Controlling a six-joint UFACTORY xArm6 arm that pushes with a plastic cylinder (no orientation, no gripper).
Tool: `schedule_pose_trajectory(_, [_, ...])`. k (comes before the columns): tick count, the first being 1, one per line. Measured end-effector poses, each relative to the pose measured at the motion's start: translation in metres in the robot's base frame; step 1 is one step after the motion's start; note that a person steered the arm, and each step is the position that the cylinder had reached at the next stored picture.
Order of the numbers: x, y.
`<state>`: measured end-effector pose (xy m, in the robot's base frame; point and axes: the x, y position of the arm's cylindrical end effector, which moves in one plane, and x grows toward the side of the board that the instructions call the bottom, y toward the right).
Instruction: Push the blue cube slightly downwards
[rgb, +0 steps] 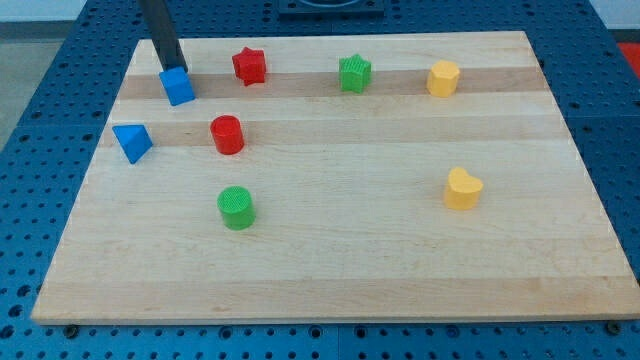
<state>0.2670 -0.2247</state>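
Tip (172, 68) at blue cube (178, 86), top left of tabletop (330, 250).
Touching the cube's top edge; red star (249, 66) just right.

Item: one arm, represented in the camera view by a single straight dark rod; no gripper is fitted.

Entry point: the rod is seen coming in from the view's top edge, toward the view's left.

Pose: a slight lean is shown, the upper part lying further to the view's left than the lower end.

Finish: a dark, nearly black surface is presented along the whole visible length.

Lower end: my tip (174, 68) is found low on the rod, set down at board level.

Upper parts: the arm's joints and links are cut off by the frame.
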Motion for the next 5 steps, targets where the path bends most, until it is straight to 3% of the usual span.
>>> schedule_pose_trajectory(1, [0.05,0.0])
schedule_pose_trajectory(3, [0.062,0.0])
schedule_pose_trajectory(5, [0.069,0.071])
